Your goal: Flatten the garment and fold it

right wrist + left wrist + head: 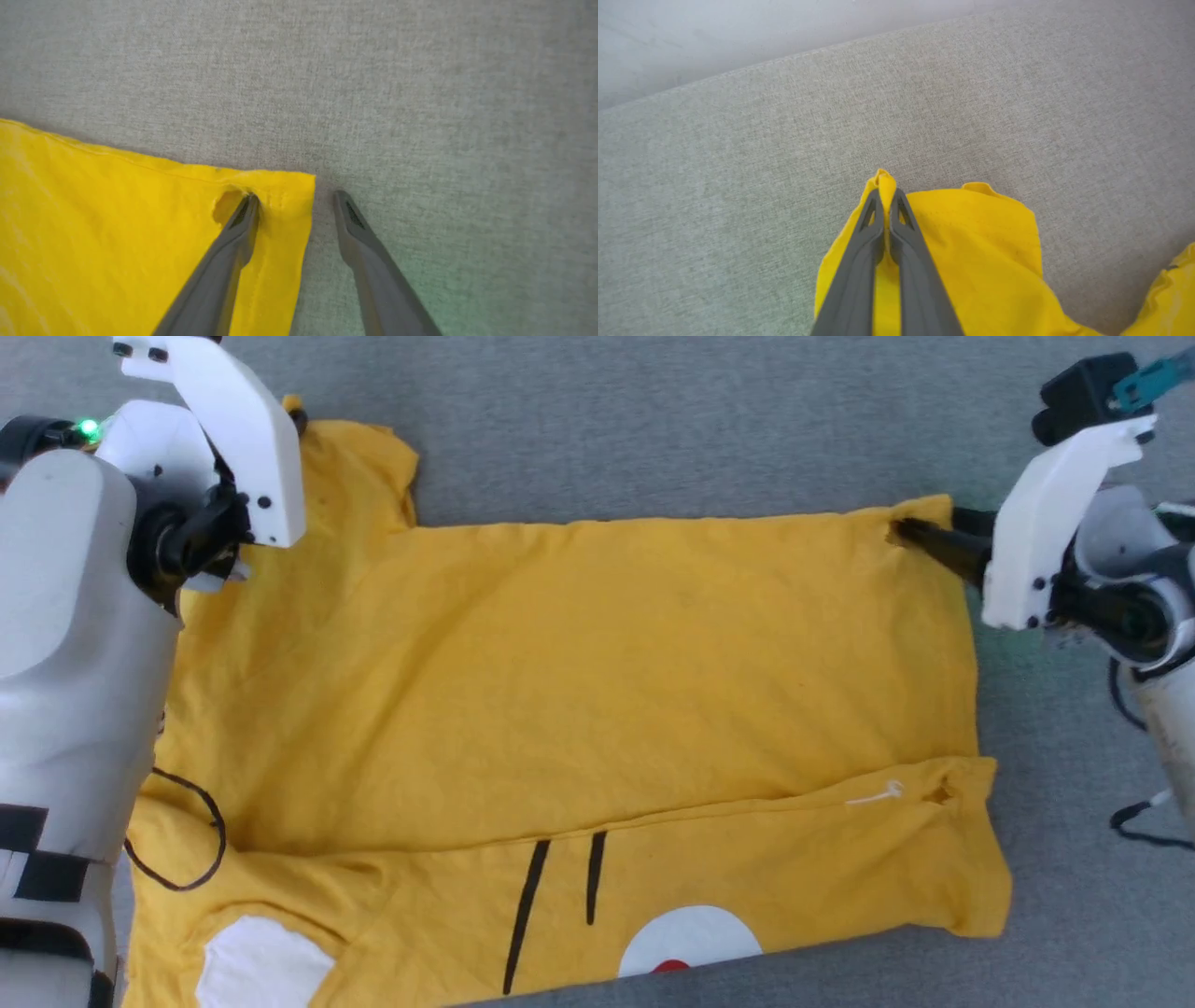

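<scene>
**Yellow T-shirt spread out, one corner pinched, a fair bit hidden**

Quite a lot is blocked here. In the head view the left arm [75, 644] sits right over the T-shirt's [597, 663] left end, and its white wrist cover hides most of the fingers. The print is cut off by the bottom edge. You get two black lines [555, 896], parts of two white patches [691, 938] and just a sliver of a red dot [669, 967]. There's a small white mark near the right end of the fold line, and I can't make out what it is.

The T-shirt lies sideways and mostly flat on a grey fabric surface [653, 420], with a sleeve [364, 457] at the upper left and a fold running across the lower part.

The left gripper [887, 196] is clamped together on a pinched-up ridge of yellow cloth beside that sleeve. The right gripper [296, 198] has its fingers apart at the far right corner. One fingertip presses a dent into the cloth and the other rests on the grey surface just off the edge.

A thin black cable [187, 840] loops over the lower left of the T-shirt.
</scene>
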Tool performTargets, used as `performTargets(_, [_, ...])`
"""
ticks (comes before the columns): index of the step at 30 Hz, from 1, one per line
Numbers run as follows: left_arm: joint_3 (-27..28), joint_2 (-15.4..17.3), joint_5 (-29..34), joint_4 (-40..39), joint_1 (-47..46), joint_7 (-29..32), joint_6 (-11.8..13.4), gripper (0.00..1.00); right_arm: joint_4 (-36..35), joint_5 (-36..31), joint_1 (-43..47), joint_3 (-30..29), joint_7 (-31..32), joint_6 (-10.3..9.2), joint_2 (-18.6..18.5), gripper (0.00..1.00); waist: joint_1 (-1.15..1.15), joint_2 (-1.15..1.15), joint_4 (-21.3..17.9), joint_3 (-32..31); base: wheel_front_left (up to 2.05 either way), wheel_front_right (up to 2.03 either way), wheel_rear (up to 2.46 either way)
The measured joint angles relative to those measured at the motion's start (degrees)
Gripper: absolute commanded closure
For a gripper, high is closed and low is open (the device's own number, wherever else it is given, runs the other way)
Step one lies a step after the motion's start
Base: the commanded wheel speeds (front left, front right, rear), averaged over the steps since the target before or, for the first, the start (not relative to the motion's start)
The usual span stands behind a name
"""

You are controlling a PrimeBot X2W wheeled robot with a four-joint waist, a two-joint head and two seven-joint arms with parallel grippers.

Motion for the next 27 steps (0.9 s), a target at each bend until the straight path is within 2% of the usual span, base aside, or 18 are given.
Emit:
performTargets(1, [0.04,-0.07,-0.11,-0.01,0.02,-0.63,-0.13,1.00,0.38,0.34,-0.54,0.14,1.16,0.00,-0.46,1.00,0.00,0.00,0.40,0.00,0.00,0.00,0.00])
performTargets(6, [0.70,-0.23,-0.65,-0.10,0.27,-4.32,-0.70,1.00,0.83,0.85,-1.36,1.36,2.49,-0.04,-1.24,1.00,0.01,0.00,1.40,-0.77,0.00,0.00,0.00])
performTargets(11, [2.60,0.30,-1.21,-1.96,2.28,-10.27,-0.71,1.00,-2.52,0.32,0.28,1.53,-5.56,0.01,-1.75,1.00,0.02,0.00,1.74,-2.81,0.00,0.00,0.00])
performTargets(15, [5.90,1.21,-3.23,-5.80,8.37,-16.07,0.19,1.00,-6.47,0.75,3.73,0.57,-10.10,0.02,-3.63,1.00,0.01,0.00,2.05,-5.43,0.00,0.00,0.00])
performTargets(18, [8.84,1.87,-5.02,-10.47,15.74,-19.46,2.65,1.00,-8.83,1.20,8.81,0.34,-12.11,0.02,-4.89,1.00,0.00,0.00,2.38,-7.87,0.00,0.00,0.00])
performTargets(27, [14.61,1.19,-8.81,-29.20,46.82,-25.43,13.16,1.00,-11.41,1.92,25.70,-2.49,-17.83,0.02,-5.92,1.00,-0.02,0.00,4.40,-15.15,0.00,0.00,0.00])
